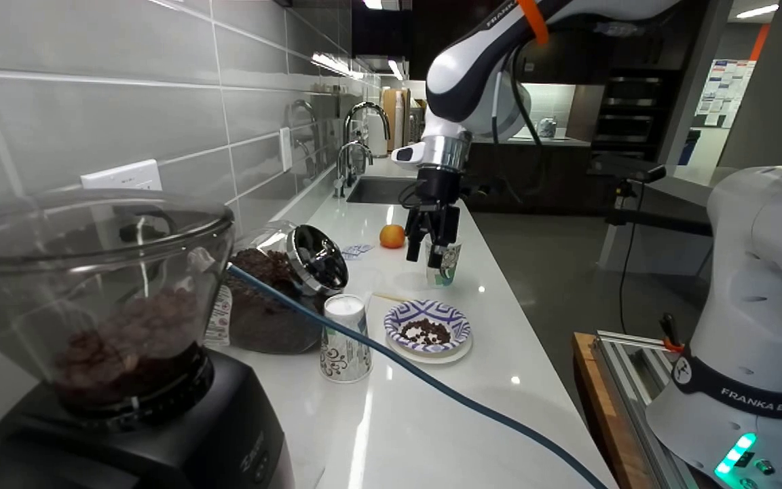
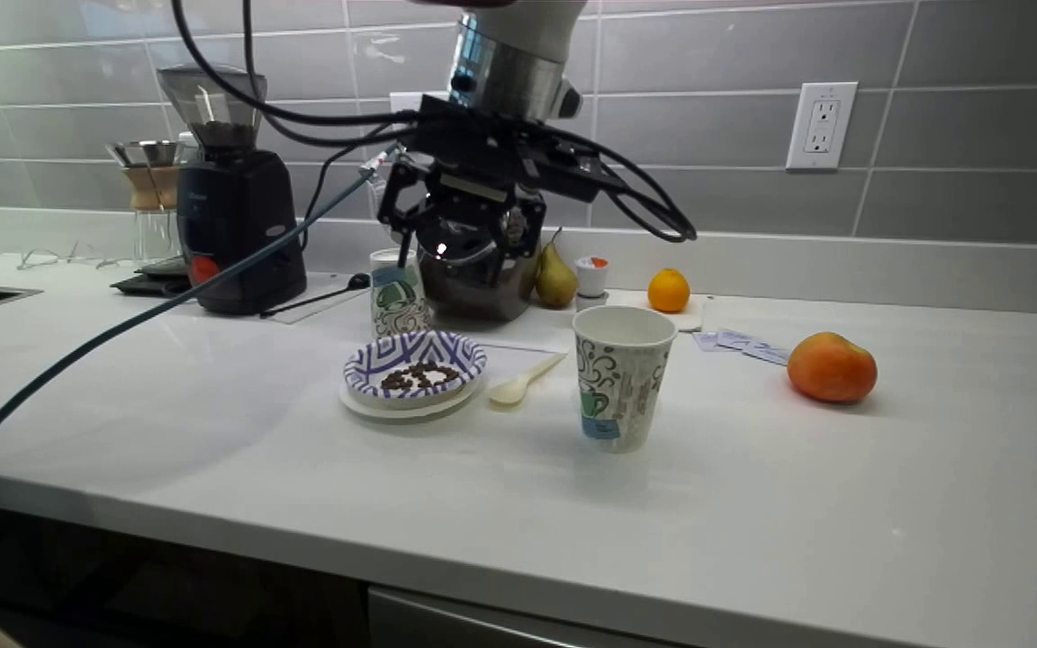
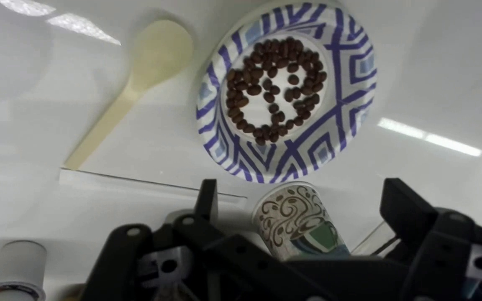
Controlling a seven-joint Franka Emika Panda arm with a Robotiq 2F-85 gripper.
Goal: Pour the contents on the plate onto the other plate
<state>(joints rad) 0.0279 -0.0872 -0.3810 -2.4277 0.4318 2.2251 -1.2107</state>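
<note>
Beans first: the dark brown oval beans (image 3: 275,89) are in the round white plate with the blue-purple geometric rim (image 3: 308,150). Dozens of them, can't get an exact count from here. That's one patterned plate, stacked on one plain round white plate (image 1: 435,358), whose edge pokes out underneath in both exterior views. My black two-finger gripper (image 3: 301,182) is up above the glossy white counter (image 2: 752,504), fingers spread wide apart. One cream-coloured spoon (image 3: 140,77) lies right beside the plates. Paper cups, two total: an upside-down printed cup (image 2: 401,306) near the plates and an upright printed cup (image 2: 624,387) past the spoon. Fruit, I count three in an exterior view: one yellow-green pear (image 2: 555,277), one round orange (image 2: 668,291), one bigger red-orange fruit (image 2: 832,369). Further out, one black grinder (image 2: 235,202) and one shiny-lidded glass jar (image 1: 269,333) with dark stuff inside.
</note>
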